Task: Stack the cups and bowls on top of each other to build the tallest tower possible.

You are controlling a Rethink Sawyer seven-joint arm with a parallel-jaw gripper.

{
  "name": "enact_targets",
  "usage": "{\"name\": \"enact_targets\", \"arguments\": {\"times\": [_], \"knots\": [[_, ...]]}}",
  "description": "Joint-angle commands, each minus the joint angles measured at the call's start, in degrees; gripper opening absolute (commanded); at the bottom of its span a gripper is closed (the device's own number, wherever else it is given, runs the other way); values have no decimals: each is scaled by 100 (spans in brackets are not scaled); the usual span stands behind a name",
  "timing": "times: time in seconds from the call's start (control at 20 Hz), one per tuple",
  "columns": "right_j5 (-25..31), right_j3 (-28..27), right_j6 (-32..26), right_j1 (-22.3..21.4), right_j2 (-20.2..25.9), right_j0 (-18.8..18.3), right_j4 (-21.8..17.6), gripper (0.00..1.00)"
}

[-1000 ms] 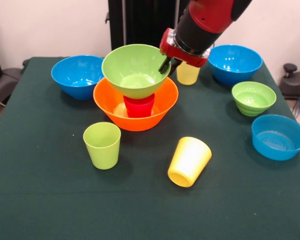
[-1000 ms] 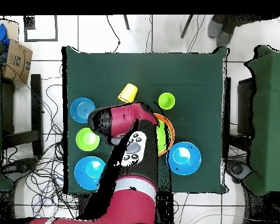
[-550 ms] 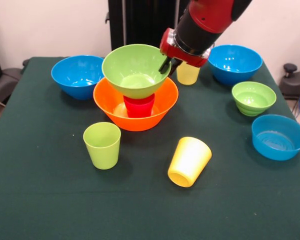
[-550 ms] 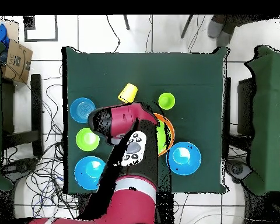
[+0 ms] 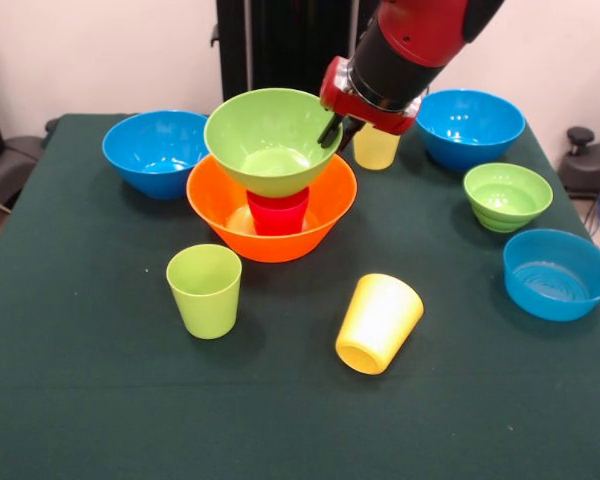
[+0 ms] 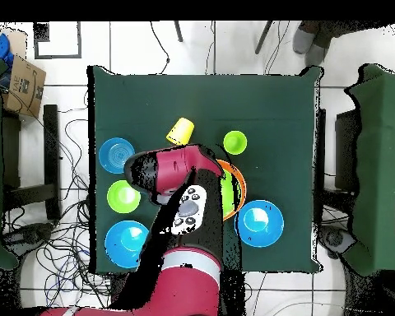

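1. Front view: the big orange bowl (image 5: 271,212) sits on the green worktop (image 5: 100,400). An upright red cup (image 5: 278,213) stands inside it, and the large lime bowl (image 5: 270,138) rests on that cup.
2. The gripper (image 5: 332,131) pinches the lime bowl's rim — clamped on it.
3. In front of the orange bowl: a lime cup (image 5: 205,290) standing — and a yellow cup (image 5: 378,322) lying down.
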Motion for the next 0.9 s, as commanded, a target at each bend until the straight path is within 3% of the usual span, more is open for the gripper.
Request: {"name": "enact_targets", "arguments": {"times": [0.05, 0.9], "knots": [[-371, -295, 649, 106, 404, 61, 130, 0], [-357, -346, 462, 93, 470, 38, 78, 0]]}}
